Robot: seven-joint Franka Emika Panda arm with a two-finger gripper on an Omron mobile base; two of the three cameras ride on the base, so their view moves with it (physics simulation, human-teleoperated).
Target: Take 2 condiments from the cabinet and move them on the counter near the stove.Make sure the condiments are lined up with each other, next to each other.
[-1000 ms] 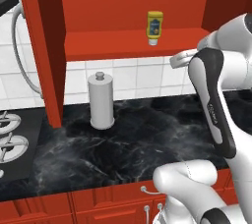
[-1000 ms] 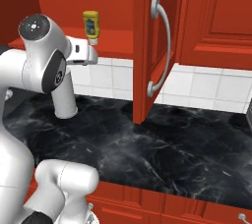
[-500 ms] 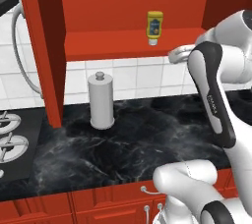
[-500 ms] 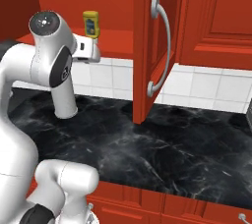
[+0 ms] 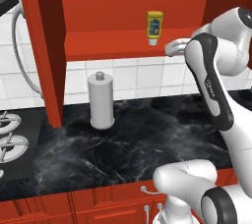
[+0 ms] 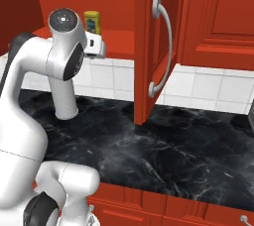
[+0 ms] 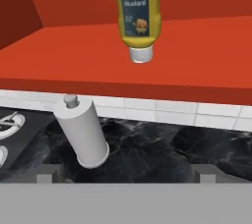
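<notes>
We are near the start of the job. Our pincer (image 5: 170,48) is spread wide and holds nothing. It hangs at the front edge of the shelf of the cabinet (image 5: 108,46), with its two fingertips (image 7: 45,174) far apart. The yellow bottle (image 7: 136,14) stands cap down on the shelf just ahead of the pincer, not touching it. We cannot see the dark brown bottle. Below the pincer lies the counter (image 5: 147,139), and no condiment stands on it. A grey cylinder (image 5: 101,101) stands there. The stove (image 5: 12,142) sits farther off to that side. We think grabbing the yellow bottle comes next, and both bottles have yet to be lined up by the stove.
</notes>
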